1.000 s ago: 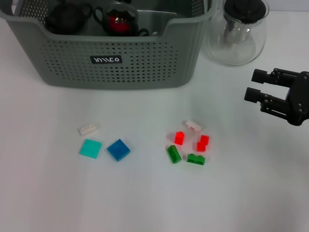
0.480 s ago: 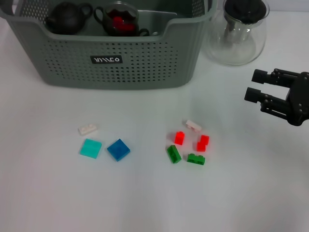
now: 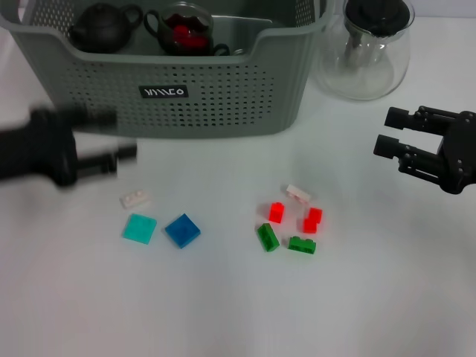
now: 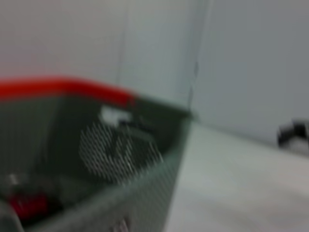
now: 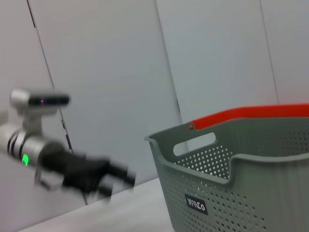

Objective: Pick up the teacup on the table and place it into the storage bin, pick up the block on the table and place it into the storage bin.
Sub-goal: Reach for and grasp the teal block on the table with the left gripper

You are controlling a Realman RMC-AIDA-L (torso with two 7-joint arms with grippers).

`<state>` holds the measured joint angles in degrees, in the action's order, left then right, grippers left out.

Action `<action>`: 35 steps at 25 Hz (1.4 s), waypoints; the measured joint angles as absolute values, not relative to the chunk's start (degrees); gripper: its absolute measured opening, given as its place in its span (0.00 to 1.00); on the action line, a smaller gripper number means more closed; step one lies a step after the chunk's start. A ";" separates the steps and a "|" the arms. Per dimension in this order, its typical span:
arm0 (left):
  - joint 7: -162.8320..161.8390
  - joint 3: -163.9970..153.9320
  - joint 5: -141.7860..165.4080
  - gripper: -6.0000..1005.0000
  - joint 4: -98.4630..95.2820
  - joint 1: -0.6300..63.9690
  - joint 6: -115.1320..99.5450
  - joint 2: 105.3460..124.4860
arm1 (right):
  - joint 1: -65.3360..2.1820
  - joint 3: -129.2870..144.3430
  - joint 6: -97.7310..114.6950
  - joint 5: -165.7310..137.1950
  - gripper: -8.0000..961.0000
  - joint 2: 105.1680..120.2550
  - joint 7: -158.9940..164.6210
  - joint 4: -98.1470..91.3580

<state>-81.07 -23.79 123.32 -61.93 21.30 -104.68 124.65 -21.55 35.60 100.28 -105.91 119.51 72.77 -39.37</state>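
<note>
The left gripper [image 3: 123,135] is hovering open and empty just in front of the bin [image 3: 223,97], above a white block [image 3: 135,198]. The right gripper [image 3: 387,132] is hanging open, holding nothing, well off the bin's right corner near the carafe [image 3: 368,56]. A dark teapot and a dark cup are sitting inside the bin; the blocks [image 3: 290,219] are lying on bare table in front of it

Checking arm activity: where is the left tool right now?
In the head view, the left tool is on the robot's left, in front of the storage bin, just behind the small white block.
</note>
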 joint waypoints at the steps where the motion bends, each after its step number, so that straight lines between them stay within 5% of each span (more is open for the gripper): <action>1: -78.63 -23.37 125.37 0.63 -60.08 21.01 -104.69 124.66 | -21.47 35.59 100.22 -105.91 0.57 119.48 72.77 -39.24; 35: -49.50 -19.62 135.51 0.62 -38.40 20.25 -84.27 124.58 | -21.11 35.47 99.91 -105.82 0.57 119.42 73.22 -39.20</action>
